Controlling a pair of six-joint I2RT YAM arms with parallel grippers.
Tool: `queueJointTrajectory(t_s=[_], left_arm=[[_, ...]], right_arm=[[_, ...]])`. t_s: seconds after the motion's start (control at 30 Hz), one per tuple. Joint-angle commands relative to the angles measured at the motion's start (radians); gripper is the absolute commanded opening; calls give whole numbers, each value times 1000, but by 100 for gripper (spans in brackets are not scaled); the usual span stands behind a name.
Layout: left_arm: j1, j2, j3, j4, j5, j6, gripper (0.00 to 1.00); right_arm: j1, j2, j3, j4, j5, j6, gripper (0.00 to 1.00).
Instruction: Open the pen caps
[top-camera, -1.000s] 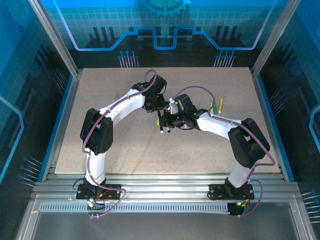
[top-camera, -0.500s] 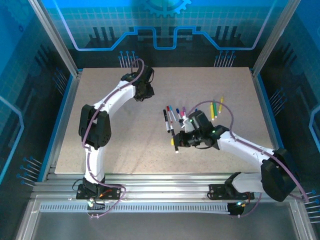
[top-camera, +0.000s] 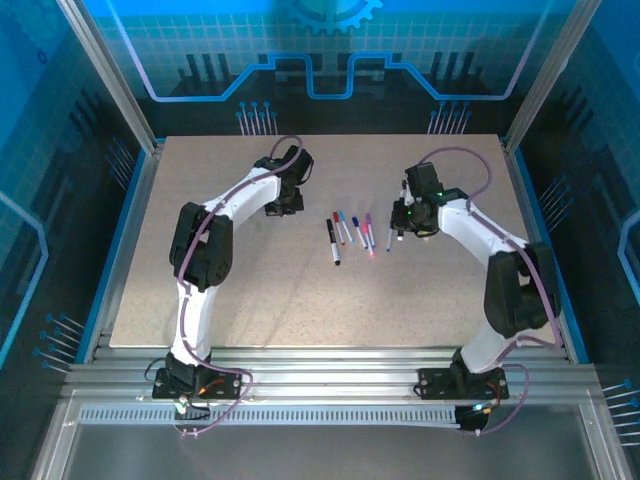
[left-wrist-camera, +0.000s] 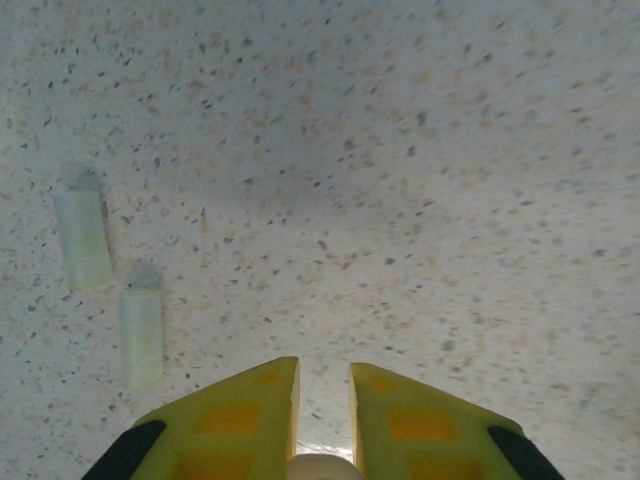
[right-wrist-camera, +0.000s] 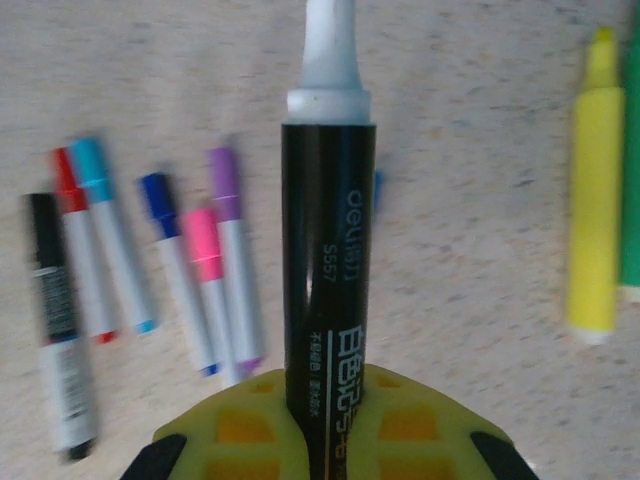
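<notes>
The pen caps on the row of pens all point to 12 o'clock in your right wrist view. Each barrel runs 12 to 6, slightly fanned. That row lies at 9 o'clock from the right gripper, just beside it, and nearer to it than to the other arm.

The right gripper is clamped on a black marker, whose long axis runs straight out to 12 o'clock. The marker's pale end leaves the frame, so you cannot tell whether a cap sits there.

Two loose pale caps rest on the table at 9 to 10 o'clock from the left gripper. Its jaws stand nearly together with a thin slit between them. Most likely the pale bit low in that slit is held.

From above, the left gripper sits well apart from the marker, so any pull means bringing it across toward 3 o'clock.
</notes>
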Motion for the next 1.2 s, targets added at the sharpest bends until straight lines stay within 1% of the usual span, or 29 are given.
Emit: queueJointTrajectory(t_s=[0.0,0.13,0.23,0.37,0.5,0.6,0.73,0.9,0.93,1.03,1.17], left_arm=[[14,14,-45,-24,-35,17,0],[23,15,-82,-9,-28,10,0],[30,33,-82,-27,-40,11,0],[41,57,-83,-34,-28,8,8],[40,67,-84,-30,-21,4,13],[40,65,-85,-27,-20,4,20],[42,58,-89,-17,-6,2,27],[42,45,-91,-10,2,-4,28],[42,42,-90,-10,3,-4,29],[41,30,-90,-9,7,-4,29],[40,6,-89,-13,16,-4,30]], right_arm=[[-36,87,59,-79,95,-48,0],[-48,171,137,-107,159,-67,0],[-51,234,213,-154,206,-88,0],[-55,300,282,-202,261,-119,0],[-64,334,290,-204,259,-124,1],[-63,350,282,-201,262,-122,2],[-60,370,280,-206,283,-114,4],[-52,382,283,-221,324,-109,6],[-49,385,287,-226,333,-108,7],[-45,395,296,-242,350,-109,20],[-39,398,297,-248,362,-106,25]])
